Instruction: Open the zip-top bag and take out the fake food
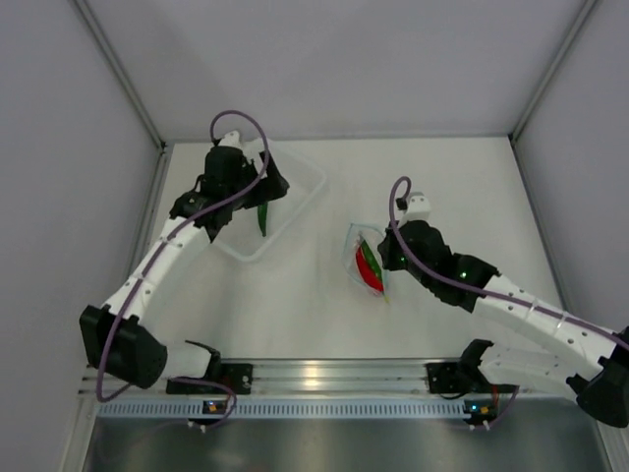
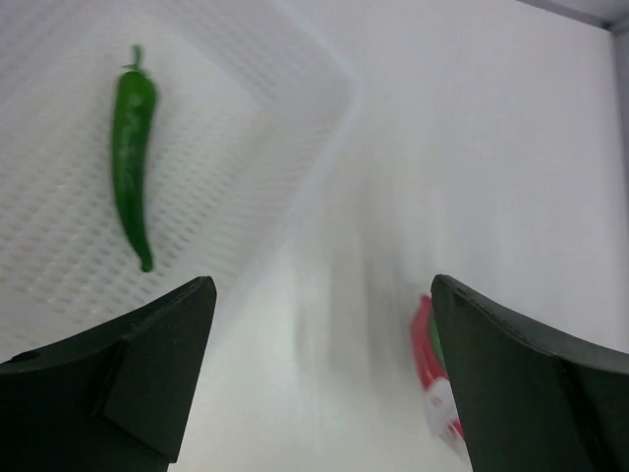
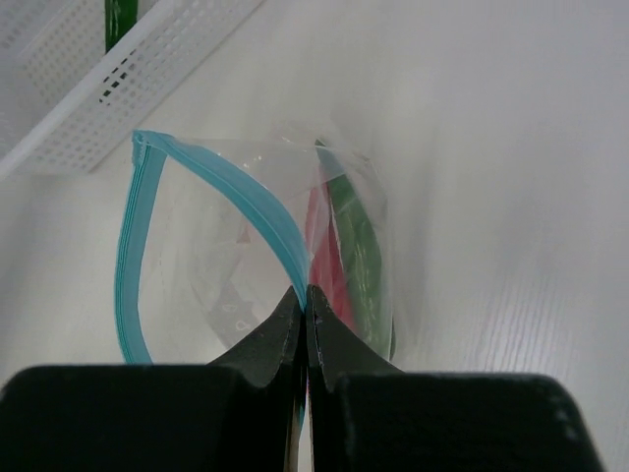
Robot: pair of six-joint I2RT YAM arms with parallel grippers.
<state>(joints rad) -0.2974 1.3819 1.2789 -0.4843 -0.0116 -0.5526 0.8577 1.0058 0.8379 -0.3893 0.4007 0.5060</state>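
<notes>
The zip-top bag (image 1: pixel 367 264) lies mid-table, its teal zip strip (image 3: pixel 133 246) gaping open. A red pepper (image 3: pixel 319 236) and a green pepper (image 3: pixel 356 246) are inside it. My right gripper (image 3: pixel 306 295) is shut on one side of the zip strip at the bag's mouth and shows in the top view (image 1: pixel 388 251). Another green pepper (image 2: pixel 131 167) lies in the white perforated tub (image 1: pixel 300 187). My left gripper (image 2: pixel 319 295) is open and empty, above the tub. The bag shows blurred at the lower right of the left wrist view (image 2: pixel 428 359).
The tub's wall (image 3: pixel 128 79) stands just beyond the bag on its left. Grey enclosure walls close in the table on the left, back and right. An aluminium rail (image 1: pixel 324 379) runs along the near edge.
</notes>
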